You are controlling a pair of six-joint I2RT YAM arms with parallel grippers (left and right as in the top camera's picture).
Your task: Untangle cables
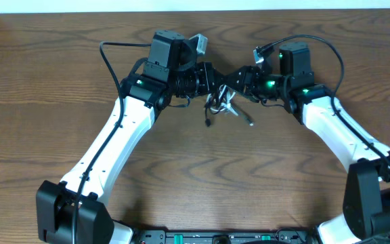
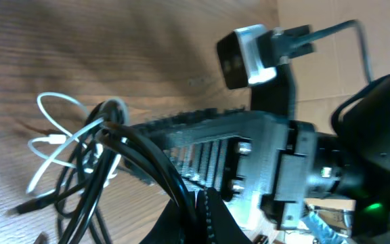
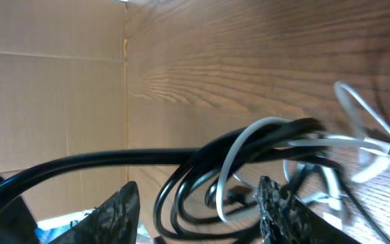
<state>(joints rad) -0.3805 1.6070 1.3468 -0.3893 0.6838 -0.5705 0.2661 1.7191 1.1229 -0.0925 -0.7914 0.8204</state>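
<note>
The black cable [image 1: 210,115] and the white cable [image 1: 231,108] hang in one tangle between the two arms at the table's far middle. My left gripper [image 1: 212,81] is shut on black cable [image 2: 156,169] strands that pass between its fingertips [image 2: 212,218]. White cable [image 2: 51,139] loops trail to the left of them. My right gripper [image 1: 234,80] faces it closely. In the right wrist view its jaws [image 3: 198,213] stand apart, with black cable [image 3: 181,196] loops and a white cable [image 3: 230,169] strand passing between them. Its fingers [image 3: 117,213] are not pressed on the strands.
Brown wooden table [image 1: 195,176]. Cardboard walls stand at the table's left and right sides. Thick black wires [image 1: 114,51] run from each arm's wrist camera. The right arm's wrist camera [image 2: 246,55] fills the upper middle of the left wrist view.
</note>
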